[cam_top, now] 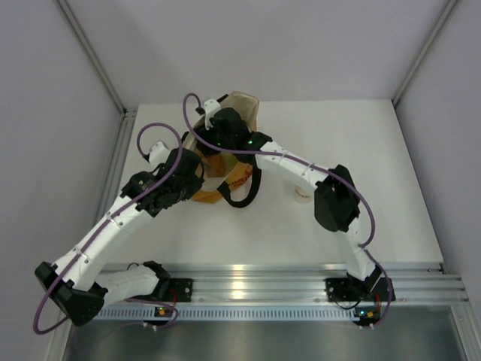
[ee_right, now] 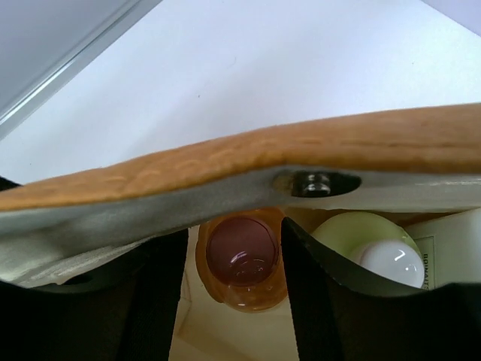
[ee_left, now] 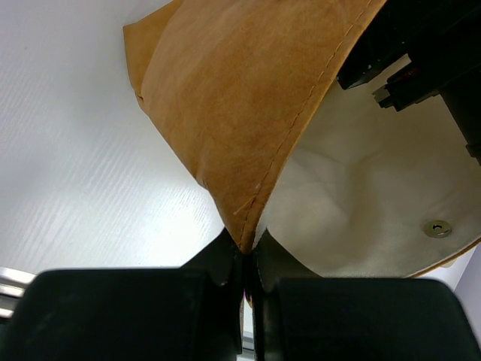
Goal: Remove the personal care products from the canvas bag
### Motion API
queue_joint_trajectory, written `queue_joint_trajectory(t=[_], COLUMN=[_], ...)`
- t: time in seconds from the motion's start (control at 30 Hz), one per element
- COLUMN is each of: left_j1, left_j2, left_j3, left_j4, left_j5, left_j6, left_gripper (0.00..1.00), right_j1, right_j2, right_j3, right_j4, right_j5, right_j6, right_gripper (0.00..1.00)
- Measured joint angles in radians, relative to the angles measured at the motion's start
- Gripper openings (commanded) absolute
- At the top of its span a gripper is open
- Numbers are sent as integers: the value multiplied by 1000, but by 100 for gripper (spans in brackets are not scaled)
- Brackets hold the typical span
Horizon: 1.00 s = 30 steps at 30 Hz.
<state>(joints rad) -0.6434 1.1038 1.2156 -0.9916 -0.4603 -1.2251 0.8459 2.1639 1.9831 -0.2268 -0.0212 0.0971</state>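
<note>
Mostly hidden, the orange-pink bottle point(ee_right: 240, 263) sits between the spread right pincer point(ee_right: 234, 232); left pincer point(ee_left: 246, 259) pinches the canvas bag point(ee_left: 248, 90) rim.

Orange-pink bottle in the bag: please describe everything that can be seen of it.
The orange-pink bottle is seen from above; only its round top shows: translucent, plastic-looking, pinker in the middle, orange at the rim. It stands inside the canvas bag, below its rim, beside the pale yellow-green bottle. The right gripper has its fingers either side; contact is unclear.
</note>
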Motion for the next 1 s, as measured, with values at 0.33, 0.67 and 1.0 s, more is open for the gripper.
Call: queue_joint_trajectory(t=[0.33, 0.67, 1.0], left_j1=[0, 0, 0], left_j2=[-10, -10, -10], left_j3=[0, 0, 0], left_j4=[2, 2, 2], left_j5=[0, 3, 2], left_j6=[2, 2, 6], left_gripper=[0, 0, 0], right_j1=[-7, -10, -3], right_j2=[11, -48, -182], right_j3=[-18, -109, -179], right_j4=[29, 81, 37], right_j5=[23, 20, 21], right_j6=[-30, -26, -18], right_gripper=[2, 0, 0])
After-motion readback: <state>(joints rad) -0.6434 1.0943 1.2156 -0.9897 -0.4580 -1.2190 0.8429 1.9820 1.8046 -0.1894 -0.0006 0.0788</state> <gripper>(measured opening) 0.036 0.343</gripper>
